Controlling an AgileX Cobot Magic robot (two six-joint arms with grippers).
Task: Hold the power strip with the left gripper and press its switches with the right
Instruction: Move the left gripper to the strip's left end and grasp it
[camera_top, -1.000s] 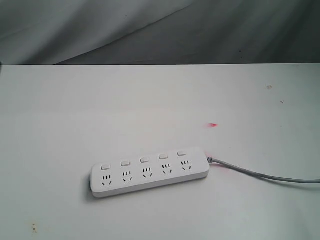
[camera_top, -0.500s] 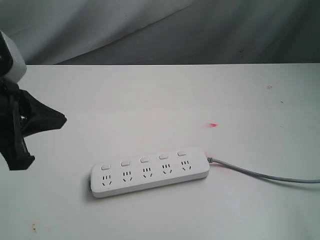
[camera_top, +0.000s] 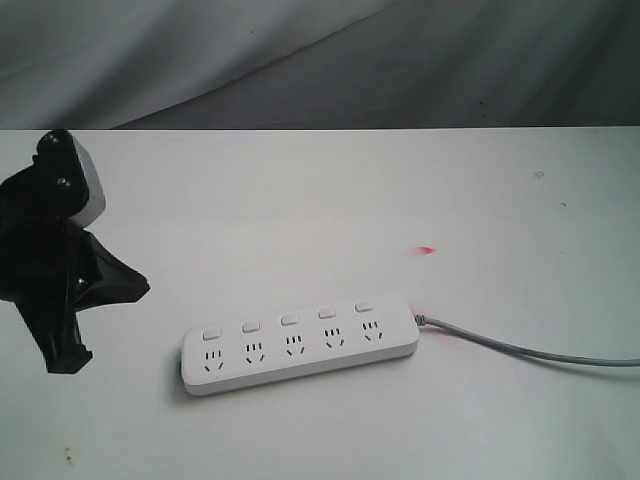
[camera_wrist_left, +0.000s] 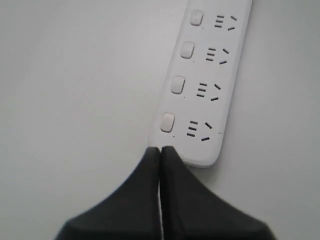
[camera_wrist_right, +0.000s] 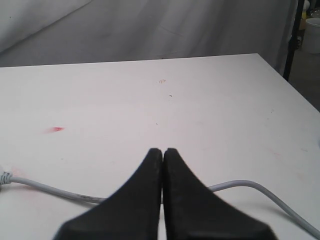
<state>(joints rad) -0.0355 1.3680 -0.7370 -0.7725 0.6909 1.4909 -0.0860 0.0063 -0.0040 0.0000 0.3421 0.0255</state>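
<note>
The white power strip lies flat on the white table, with five sockets and its row of switches along the far side. Its grey cord runs off to the right. My left gripper hovers at the left, tips shut and empty, short of the strip's left end. In the left wrist view the shut left gripper points at the rounded end of the power strip, beside the nearest switch. My right gripper is shut and empty above the cord; it is outside the exterior view.
A small red mark lies on the table behind the strip's cord end. Grey cloth hangs behind the table's far edge. In the right wrist view, the table's edge falls off beside a dark pole.
The left gripper came in from the left edge of the exterior view and moved right and lower, closer to the strip's left end. The strip and cord have not moved.
</note>
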